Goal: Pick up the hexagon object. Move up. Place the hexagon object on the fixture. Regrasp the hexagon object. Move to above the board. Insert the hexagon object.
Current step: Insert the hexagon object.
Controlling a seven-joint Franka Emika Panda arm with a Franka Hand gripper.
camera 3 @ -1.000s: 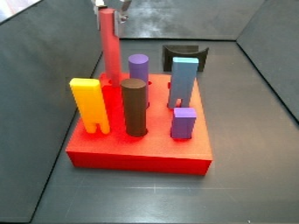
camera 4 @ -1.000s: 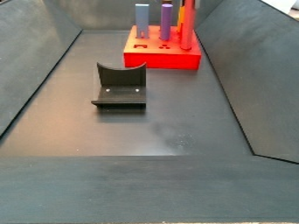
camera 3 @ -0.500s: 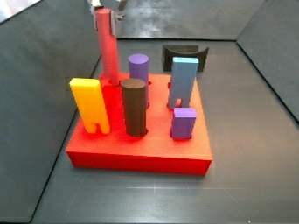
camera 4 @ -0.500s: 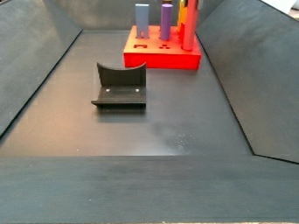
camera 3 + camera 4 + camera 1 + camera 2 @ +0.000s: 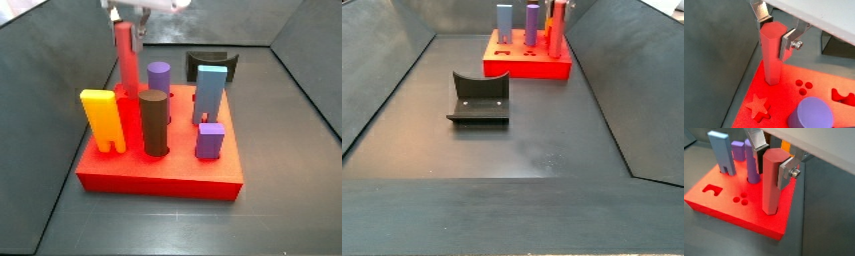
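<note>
Taking the red board point(image 5: 160, 165) as the landmark: in a side view its nearest pieces are a small purple block point(image 5: 210, 140) at the front corner, a dark brown cylinder point(image 5: 155, 122) mid-front, and a yellow arch-footed piece point(image 5: 102, 120) beside it. Behind these stand a tall blue piece point(image 5: 210, 93) and a purple cylinder point(image 5: 159, 76). At the board's far corner the red hexagon object point(image 5: 126, 60) stands upright, its foot set in the board's hole in both wrist views point(image 5: 772, 52). The gripper point(image 5: 776, 27) sits at its top; the silver fingers point(image 5: 785, 172) flank the upper faces, but whether they clench it or have let go cannot be told. Beyond the board stands the dark fixture point(image 5: 210, 62).
</note>
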